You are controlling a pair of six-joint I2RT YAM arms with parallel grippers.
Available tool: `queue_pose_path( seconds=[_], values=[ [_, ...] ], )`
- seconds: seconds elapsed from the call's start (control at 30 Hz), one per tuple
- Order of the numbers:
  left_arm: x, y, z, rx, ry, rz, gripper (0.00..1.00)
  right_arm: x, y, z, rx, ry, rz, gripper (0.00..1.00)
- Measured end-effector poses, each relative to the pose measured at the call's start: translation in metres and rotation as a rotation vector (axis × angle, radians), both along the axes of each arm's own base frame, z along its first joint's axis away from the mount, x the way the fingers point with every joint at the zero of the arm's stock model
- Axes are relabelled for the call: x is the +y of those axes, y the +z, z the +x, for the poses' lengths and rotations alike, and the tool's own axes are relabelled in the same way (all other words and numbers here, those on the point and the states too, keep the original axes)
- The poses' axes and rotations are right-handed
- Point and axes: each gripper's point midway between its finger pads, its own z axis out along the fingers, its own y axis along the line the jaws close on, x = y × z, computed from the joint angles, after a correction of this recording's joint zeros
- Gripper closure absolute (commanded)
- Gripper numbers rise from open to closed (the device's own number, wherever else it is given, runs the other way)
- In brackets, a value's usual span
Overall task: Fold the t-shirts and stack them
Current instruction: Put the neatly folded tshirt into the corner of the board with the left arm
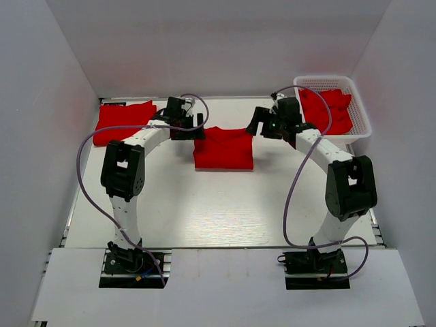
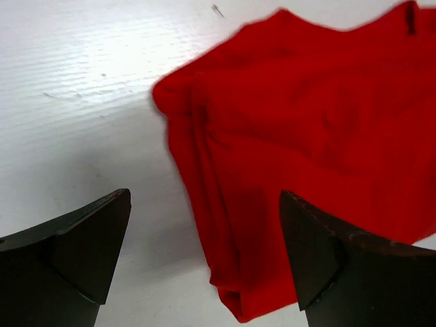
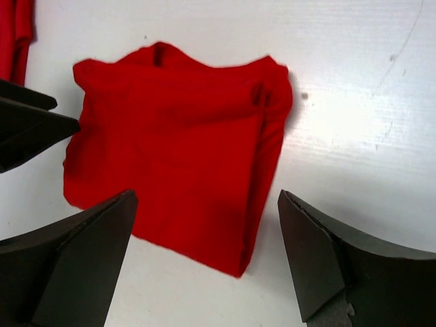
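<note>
A folded red t-shirt (image 1: 223, 148) lies in the middle of the table, towards the back. My left gripper (image 1: 198, 126) is open and empty just above its far left corner; in the left wrist view the shirt (image 2: 306, 136) lies between and beyond my open fingers (image 2: 75, 238). My right gripper (image 1: 255, 125) is open and empty above its far right corner; in the right wrist view the shirt (image 3: 174, 157) shows folded into a rough square. A folded red shirt (image 1: 124, 121) lies at the back left. More red shirts (image 1: 327, 109) fill the white basket (image 1: 361, 122).
White walls close in the table on the left, back and right. The basket stands against the back right corner. The left gripper's tip (image 3: 27, 129) shows at the left edge of the right wrist view.
</note>
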Motion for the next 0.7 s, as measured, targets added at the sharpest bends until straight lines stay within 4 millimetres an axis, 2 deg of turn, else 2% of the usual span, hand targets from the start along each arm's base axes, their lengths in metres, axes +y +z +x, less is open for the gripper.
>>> queue_pose_path(
  seconds=[0.13,0.23,0.4,0.47,0.6,0.67,0.7],
  values=[
    [-0.012,-0.010,-0.016,0.024,-0.093,0.002,0.00,-0.008,-0.013,-0.023,0.033,0.006,-0.020,0.10],
    [-0.018,-0.020,-0.023,0.046,-0.135,0.004,0.05,-0.012,-0.022,-0.036,0.058,0.009,-0.033,0.10],
    [-0.021,-0.048,-0.023,0.098,-0.159,0.043,0.12,-0.020,-0.028,-0.051,0.076,-0.002,-0.050,0.10],
    [-0.023,-0.045,-0.018,0.084,-0.159,0.050,0.17,-0.025,-0.027,-0.058,0.074,-0.014,-0.059,0.10],
    [-0.028,-0.051,-0.013,0.081,-0.169,0.065,0.42,-0.034,-0.021,-0.072,0.061,-0.034,-0.072,0.10],
    [-0.034,-0.053,-0.015,0.084,-0.184,0.060,0.72,-0.037,-0.016,-0.076,0.045,-0.045,-0.075,0.10],
    [-0.036,-0.055,-0.015,0.085,-0.193,0.058,0.93,-0.040,-0.014,-0.078,0.037,-0.054,-0.078,0.10]
  ],
)
